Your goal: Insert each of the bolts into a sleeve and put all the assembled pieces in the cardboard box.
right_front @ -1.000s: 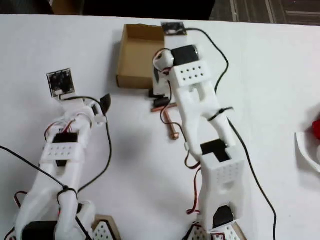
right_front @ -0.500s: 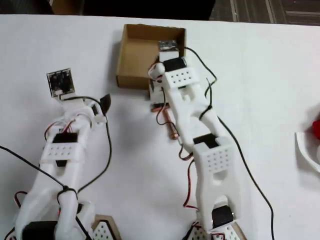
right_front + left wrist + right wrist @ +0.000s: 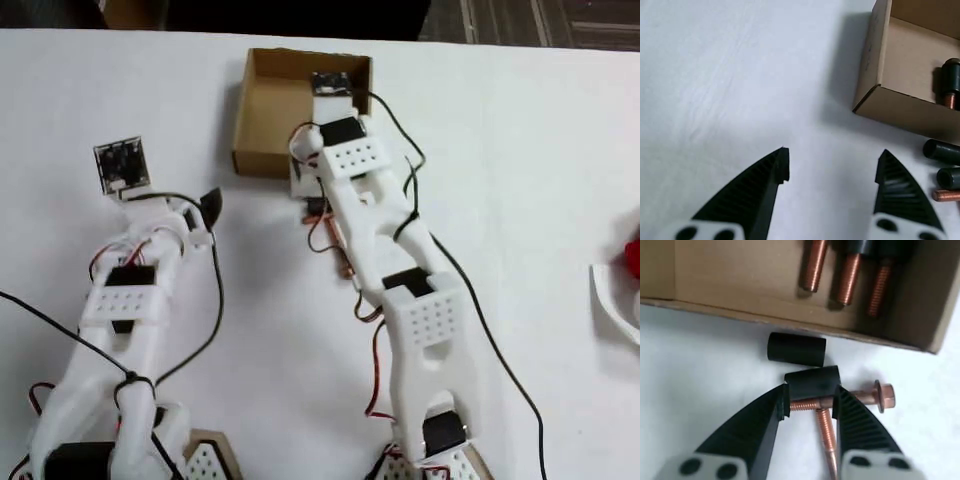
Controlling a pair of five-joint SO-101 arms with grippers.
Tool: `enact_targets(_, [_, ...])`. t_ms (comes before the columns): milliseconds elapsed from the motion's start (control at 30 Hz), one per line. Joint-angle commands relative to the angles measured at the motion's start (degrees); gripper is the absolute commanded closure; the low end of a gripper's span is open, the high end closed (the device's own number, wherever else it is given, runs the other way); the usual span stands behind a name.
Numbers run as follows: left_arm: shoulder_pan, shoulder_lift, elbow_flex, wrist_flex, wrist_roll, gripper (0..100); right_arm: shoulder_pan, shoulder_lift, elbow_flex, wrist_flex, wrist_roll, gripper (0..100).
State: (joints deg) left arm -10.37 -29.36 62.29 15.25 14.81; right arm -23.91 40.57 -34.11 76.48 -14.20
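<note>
White surface (image 3: 540, 150) carries a cardboard box (image 3: 262, 160) near its far edge, with three assembled pieces (image 3: 847, 280) already lying inside. Just outside the box wall, the right claw (image 3: 811, 407) stands with jaws apart around the threaded end of a bolt (image 3: 865, 397), which lies touching a black sleeve (image 3: 812, 382). A second bolt (image 3: 826, 435) crosses under the first, and a second sleeve (image 3: 796, 349) lies nearer the box. The left claw (image 3: 832, 167) hangs spread wide over bare surface beside the box corner. A clean step probably needs a grip across the shank, lifting clear of the crossing bolt, then lining thread with bore.
</note>
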Motion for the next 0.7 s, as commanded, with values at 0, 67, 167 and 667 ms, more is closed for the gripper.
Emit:
enact_targets(0, [-0.35,-0.09,-0.22,-0.79,-0.35,71,-0.75,-0.22,-0.09,-0.92,-0.62,86.5])
enact_targets(67, [-0.35,-0.09,-0.22,-0.79,-0.35,71,-0.75,-0.22,0.26,-0.75,-0.62,86.5])
enact_targets(167, [-0.35,-0.09,-0.22,-0.79,-0.35,71,-0.57,0.13,0.35,-0.57,-2.11,86.5])
enact_targets(667, [-0.35,-0.18,0.57,-1.14,-0.35,71,-0.22,5.23,-0.18,4.00,-19.25,86.5])
